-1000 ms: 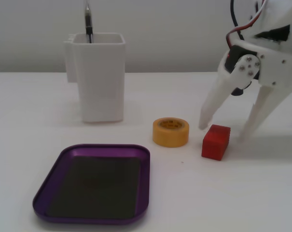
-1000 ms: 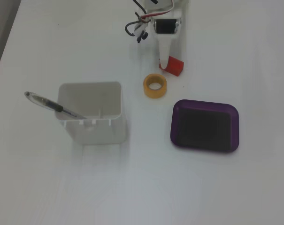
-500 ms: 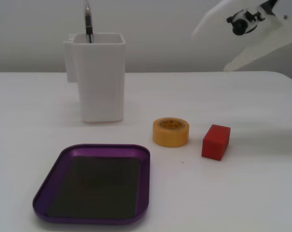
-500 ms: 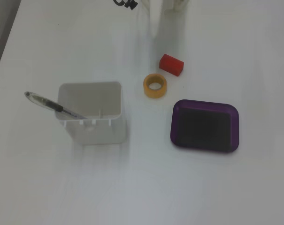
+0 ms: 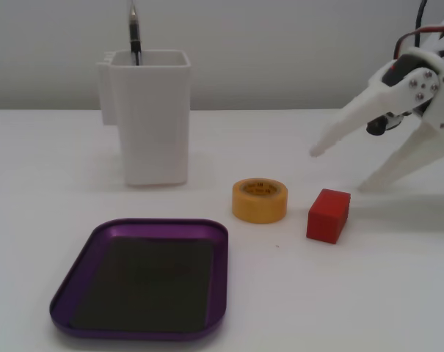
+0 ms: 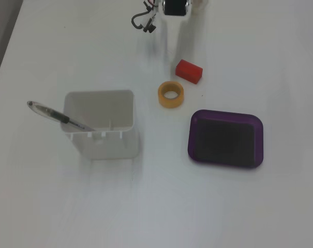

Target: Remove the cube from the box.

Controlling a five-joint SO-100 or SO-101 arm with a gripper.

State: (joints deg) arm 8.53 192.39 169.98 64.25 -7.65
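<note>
The red cube (image 5: 329,215) stands on the white table outside the box, just right of the yellow tape roll; it also shows in the other fixed view (image 6: 189,71). The purple box (image 5: 220,279) lies at the front left with nothing on its dark inside; it also shows at the right of the other fixed view (image 6: 191,139). My white gripper (image 5: 337,171) is open, its two fingers spread wide and pointing down-left. It hangs a little above and behind the cube and does not touch it. It holds nothing.
A yellow tape roll (image 5: 260,209) (image 6: 161,95) lies between cube and box. A tall white square container (image 5: 152,125) (image 6: 107,144) with a pen (image 5: 133,29) in it stands at the back left. The arm's dark motor (image 6: 175,6) shows at the top edge.
</note>
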